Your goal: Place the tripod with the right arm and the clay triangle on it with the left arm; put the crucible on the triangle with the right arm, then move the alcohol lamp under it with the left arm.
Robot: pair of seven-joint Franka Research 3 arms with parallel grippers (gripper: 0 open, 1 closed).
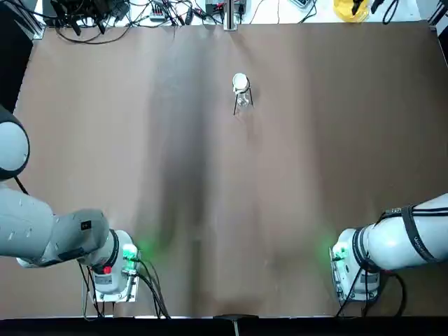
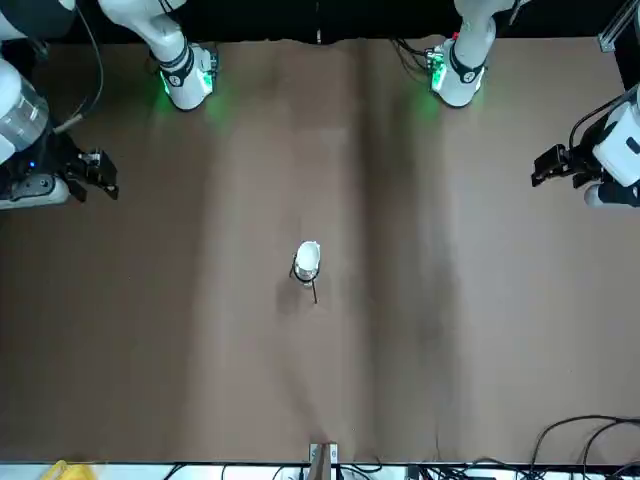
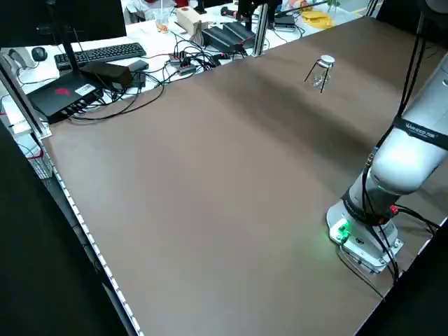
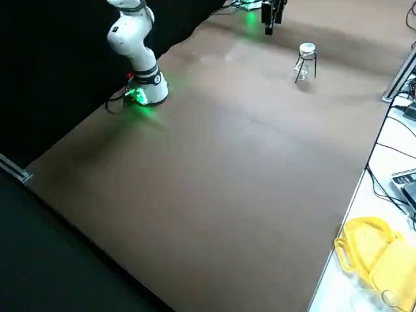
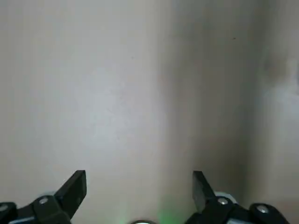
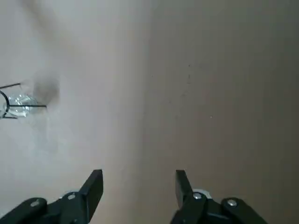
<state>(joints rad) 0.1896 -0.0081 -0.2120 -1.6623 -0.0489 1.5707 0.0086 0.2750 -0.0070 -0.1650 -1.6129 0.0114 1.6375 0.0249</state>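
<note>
Since both grippers are parted with nothing between their fingers, the last step, setting the lamp under the stand, looks finished. The left gripper [image 5: 140, 192] hangs over the desk [image 1: 84, 161] toward its left edge, well apart from the glassware. The right gripper [image 6: 139, 192] hangs out toward the right edge, also well away from it and less widely parted.

Farther out, nearer the desk's far edge than its near one and roughly midway between the left and right edges, is the tripod [image 4: 316, 67], a small stand of thin black wire with a ring top and three straight legs. It stands upright. The crucible [image 4: 307, 49], a small round white ceramic cup, sits over the ring. The white triangular frame that should lie between cup and ring cannot be made out. Below, among the legs, is the alcohol lamp [image 4: 301, 70], a rounded bottle of clear, shiny glass; whether it is exactly centred under the cup, or touches a leg, I cannot tell.

With the stack apparently complete, the next move calls for no more grasping: both arms should simply keep clear. If the lamp did need centring, the left gripper would have to approach low and slowly, as a nudged leg could tip the light stand and spill the cup.
</note>
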